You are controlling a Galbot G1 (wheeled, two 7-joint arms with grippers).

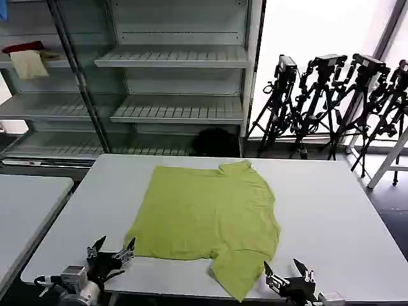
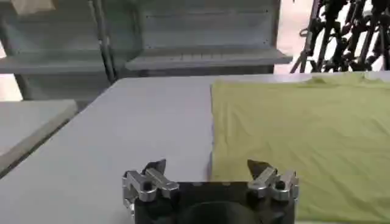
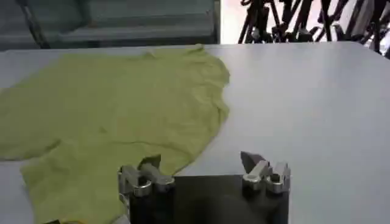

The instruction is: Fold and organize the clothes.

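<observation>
The lime-green T-shirt [image 1: 207,220] lies spread flat on the grey table [image 1: 331,210], plain side up, with one sleeve reaching toward the front edge. My left gripper [image 1: 113,248] hovers open at the shirt's near left corner; in the left wrist view the left gripper [image 2: 206,166] straddles the edge of the T-shirt [image 2: 304,134]. At the front edge my right gripper [image 1: 284,268] stands open just right of the near sleeve. The right wrist view has the right gripper [image 3: 198,159] over the sleeve's edge of the T-shirt [image 3: 116,115]. Neither gripper holds anything.
Metal shelving [image 1: 172,60] stands behind the table, with red and cream cloths [image 1: 25,57] on its upper left shelf. Camera tripods [image 1: 331,95] crowd the back right. A second table [image 1: 25,204] sits on the left, and bare tabletop extends to the right of the shirt.
</observation>
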